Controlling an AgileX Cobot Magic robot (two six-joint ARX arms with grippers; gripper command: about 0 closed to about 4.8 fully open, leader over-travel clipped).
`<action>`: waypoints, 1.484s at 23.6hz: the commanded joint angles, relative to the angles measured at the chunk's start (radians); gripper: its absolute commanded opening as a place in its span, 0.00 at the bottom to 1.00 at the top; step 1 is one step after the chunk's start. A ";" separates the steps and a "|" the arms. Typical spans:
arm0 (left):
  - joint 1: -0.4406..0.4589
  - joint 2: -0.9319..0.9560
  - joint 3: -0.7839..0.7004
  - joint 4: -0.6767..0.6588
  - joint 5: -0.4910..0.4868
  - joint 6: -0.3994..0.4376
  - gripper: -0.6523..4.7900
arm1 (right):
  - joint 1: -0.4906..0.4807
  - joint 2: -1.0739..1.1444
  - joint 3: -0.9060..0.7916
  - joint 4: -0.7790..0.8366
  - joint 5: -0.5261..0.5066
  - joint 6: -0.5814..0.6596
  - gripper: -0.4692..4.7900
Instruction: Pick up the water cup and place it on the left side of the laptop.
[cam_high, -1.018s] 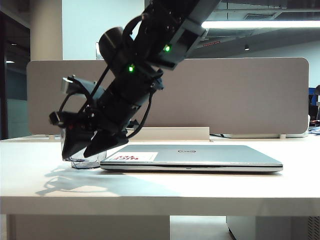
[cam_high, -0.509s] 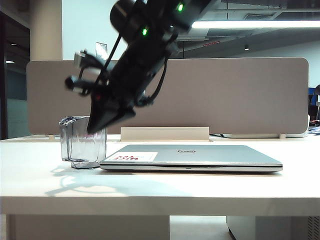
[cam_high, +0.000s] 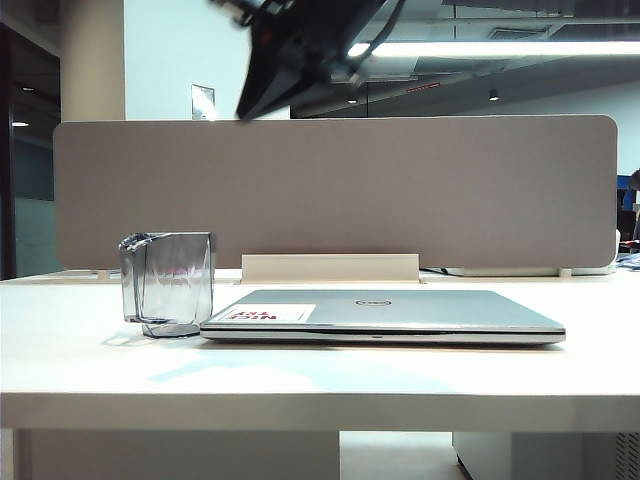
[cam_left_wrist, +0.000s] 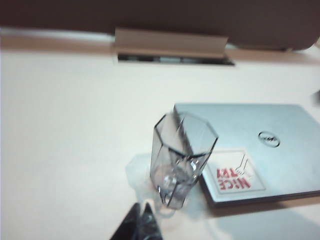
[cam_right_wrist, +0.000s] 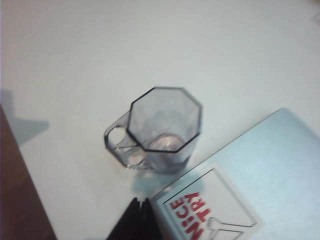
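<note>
A: Start with the right gripper (cam_high: 262, 95) in the exterior view. It hangs high at the top edge, fingers together in a dark wedge, holding nothing and touching nothing.

B: And the water cup (cam_high: 170, 283)?

A: Upright on the table (cam_high: 320, 375), just off the left end of the laptop (cam_high: 385, 315), so close that I cannot tell whether they touch. It lies well below the gripper and a little to the left. The left gripper does not show in this view.

B: Left wrist view?

A: The left gripper (cam_left_wrist: 140, 223) shows only as dark tips pressed together at the picture's edge, empty. The water cup (cam_left_wrist: 182, 160) stands just ahead of those tips, its long axis upright and its mouth open upward, and beside it lies the laptop (cam_left_wrist: 270, 150) with its sticker (cam_left_wrist: 234, 176) facing up.

B: Right wrist view?

A: The right gripper (cam_right_wrist: 137, 220) is likewise closed and empty, looking down into the water cup (cam_right_wrist: 162, 127). The handle (cam_right_wrist: 120, 142) points away from the laptop (cam_right_wrist: 260, 185).

B: Which arm is nearer?

A: I cannot say for certain, though the right hangs high above the cup. I judge the placing done, so no further grasp seems called for.
</note>
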 joint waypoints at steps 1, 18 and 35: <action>-0.037 0.096 0.004 0.090 0.003 -0.009 0.11 | -0.042 -0.062 0.002 -0.043 0.002 -0.007 0.07; -0.328 0.507 0.005 0.350 -0.271 -0.002 0.11 | -0.197 -0.224 0.002 -0.282 -0.001 -0.092 0.07; -0.328 0.623 0.005 0.439 -0.284 0.001 0.19 | -0.243 -0.571 -0.129 -0.410 0.006 -0.115 0.07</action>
